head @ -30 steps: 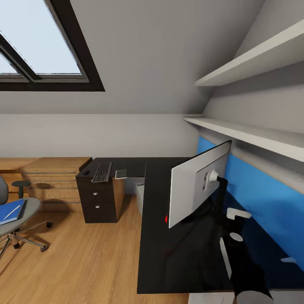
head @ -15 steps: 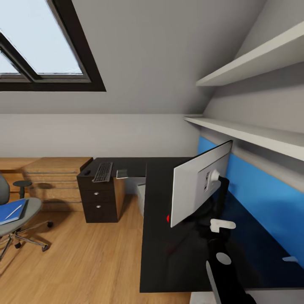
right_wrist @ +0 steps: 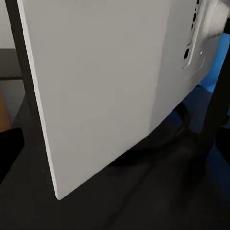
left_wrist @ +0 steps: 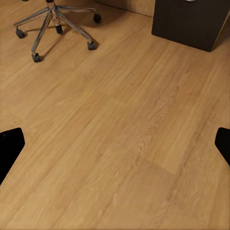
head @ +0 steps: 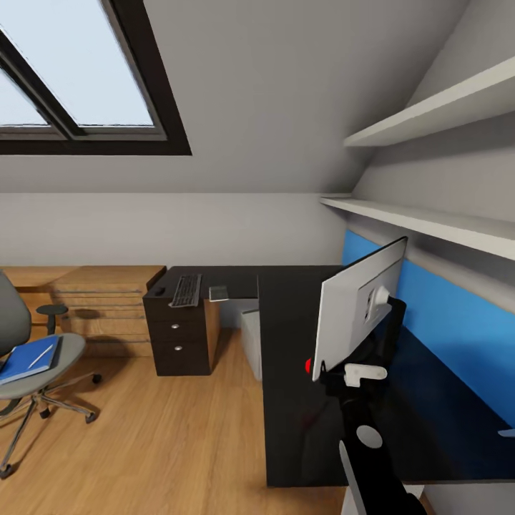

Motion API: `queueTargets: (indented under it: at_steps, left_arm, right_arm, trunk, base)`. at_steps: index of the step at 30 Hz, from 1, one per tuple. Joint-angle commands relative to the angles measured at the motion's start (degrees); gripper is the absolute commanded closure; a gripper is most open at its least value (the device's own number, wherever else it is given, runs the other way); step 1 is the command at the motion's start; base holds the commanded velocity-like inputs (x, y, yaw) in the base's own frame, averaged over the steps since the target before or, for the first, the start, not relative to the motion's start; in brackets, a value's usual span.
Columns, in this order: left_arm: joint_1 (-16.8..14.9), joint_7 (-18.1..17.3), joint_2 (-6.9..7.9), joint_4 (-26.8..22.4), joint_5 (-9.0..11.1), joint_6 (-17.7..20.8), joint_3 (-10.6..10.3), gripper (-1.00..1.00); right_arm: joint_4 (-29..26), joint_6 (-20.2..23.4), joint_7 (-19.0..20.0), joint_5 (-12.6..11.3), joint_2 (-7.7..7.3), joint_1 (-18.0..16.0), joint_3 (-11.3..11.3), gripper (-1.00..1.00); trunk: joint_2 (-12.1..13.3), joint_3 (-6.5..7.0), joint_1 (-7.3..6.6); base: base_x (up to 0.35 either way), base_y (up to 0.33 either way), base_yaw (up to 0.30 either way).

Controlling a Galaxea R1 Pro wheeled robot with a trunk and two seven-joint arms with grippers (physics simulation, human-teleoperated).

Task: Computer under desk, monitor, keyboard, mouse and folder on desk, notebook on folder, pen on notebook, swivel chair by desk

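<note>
Right claw's grip state unreadable: right claw [head: 336, 372] half-hidden behind monitor [head: 357, 307], swivel chair [head: 28, 365] cropped.

The white-backed monitor [head: 357, 311] stands upright on the black L-shaped bench [head: 300, 422], near its blue-wall edge. The dark keyboard [head: 187, 290] and small mouse [head: 159, 291] lie at the bench's far left end. The blue folder [head: 28, 360] rests on the swivel chair [head: 39, 372] seat.
</note>
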Motion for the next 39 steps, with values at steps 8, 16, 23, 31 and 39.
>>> queueTargets:
  at_steps: [8,16,23,31,39]
  left_arm:
    - [0.0,0.2,0.04,0.2,0.5,-0.3,-0.2,-1.0]
    - [0.0,0.2,0.04,0.2,0.5,-0.3,-0.2,-1.0]
    - [0.0,0.2,0.04,0.2,0.5,-0.3,-0.2,-1.0]
    - [0.0,0.2,0.1,0.2,0.5,-0.3,-0.2,-1.0]
    - [0.0,0.1,0.08,0.2,0.5,-0.3,-0.2,-1.0]
  right_arm:
    - [-0.1,0.3,-0.2,0.7,0.01,0.0,0.0,-1.0]
    - [-0.1,0.3,-0.2,0.7,0.01,0.0,0.0,-1.0]
    - [-0.1,0.3,-0.1,0.7,0.01,0.0,0.0,-1.0]
    - [-0.1,0.3,-0.1,0.7,0.01,0.0,0.0,-1.0]
    - [-0.1,0.3,-0.2,0.7,0.01,0.0,0.0,-1.0]
  trunk:
    - [0.0,-0.17,0.01]
    - [0.0,-0.79,0.01]
    - [0.0,-1.16,0.01]
    - [0.0,-1.19,0.01]
    - [0.0,-1.19,0.01]
  base:
    - [0.015,0.006,0.0]
    - [0.001,0.0,0.0]
    - [0.0,0.0,0.0]
    - [0.0,0.0,0.0]
    - [0.013,0.072,0.0]
